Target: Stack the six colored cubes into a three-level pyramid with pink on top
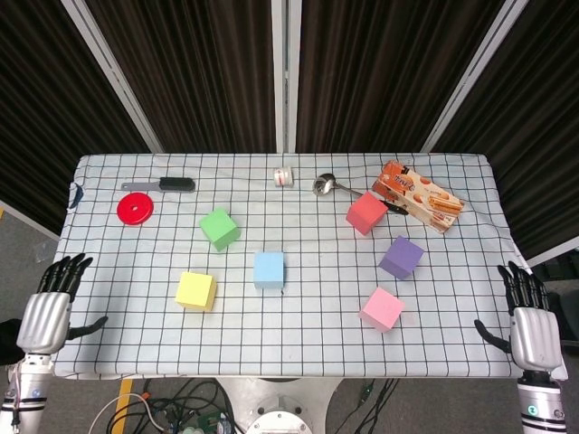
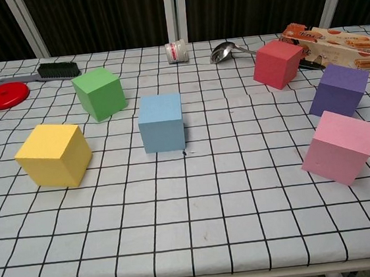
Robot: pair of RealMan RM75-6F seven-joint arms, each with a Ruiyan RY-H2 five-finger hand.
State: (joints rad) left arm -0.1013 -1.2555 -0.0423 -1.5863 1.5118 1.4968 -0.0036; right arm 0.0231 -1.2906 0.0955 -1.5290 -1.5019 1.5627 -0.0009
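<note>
Head view only: left hand [image 1: 43,318], right hand [image 1: 530,333] (fingers spread, empty).

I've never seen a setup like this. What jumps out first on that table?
Six bright cubes lie scattered, none stacked, on the checked tablecloth: green cube, yellow cube and blue cube toward the left, red cube, purple cube and pink cube toward the right. Two metal robot hands, the left hand and right hand, hover at the table's near corners, fingers spread, holding nothing.
</note>
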